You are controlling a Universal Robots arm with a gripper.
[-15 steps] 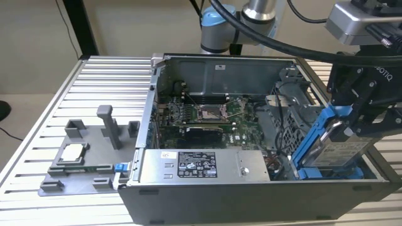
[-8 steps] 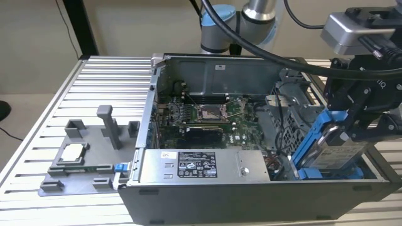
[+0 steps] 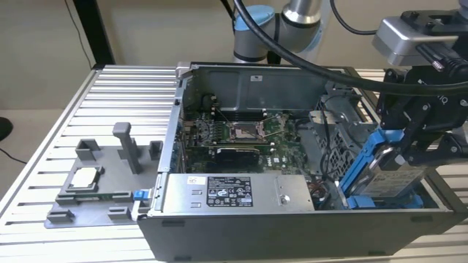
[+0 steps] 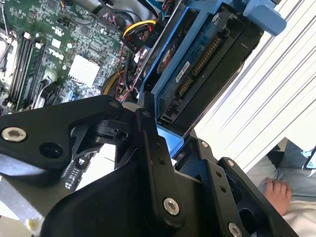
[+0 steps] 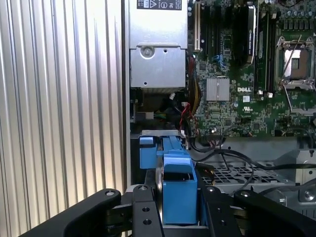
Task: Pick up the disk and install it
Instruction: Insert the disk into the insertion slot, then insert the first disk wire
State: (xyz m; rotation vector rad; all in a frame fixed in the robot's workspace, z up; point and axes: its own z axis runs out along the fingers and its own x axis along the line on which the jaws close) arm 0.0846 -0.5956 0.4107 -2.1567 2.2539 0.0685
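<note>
The disk [image 3: 395,176] is a flat silver-grey drive framed in a bright blue plastic bracket. It stands on edge and tilted, with its lower end down inside the open computer case [image 3: 292,233], at the end of the case on the exterior view's right, and its upper end above the case's rim. The gripper [image 3: 413,152] clamps its upper part, and in the first wrist view the black fingers [image 5: 213,212] sit tight against both sides of the blue bracket.
</note>
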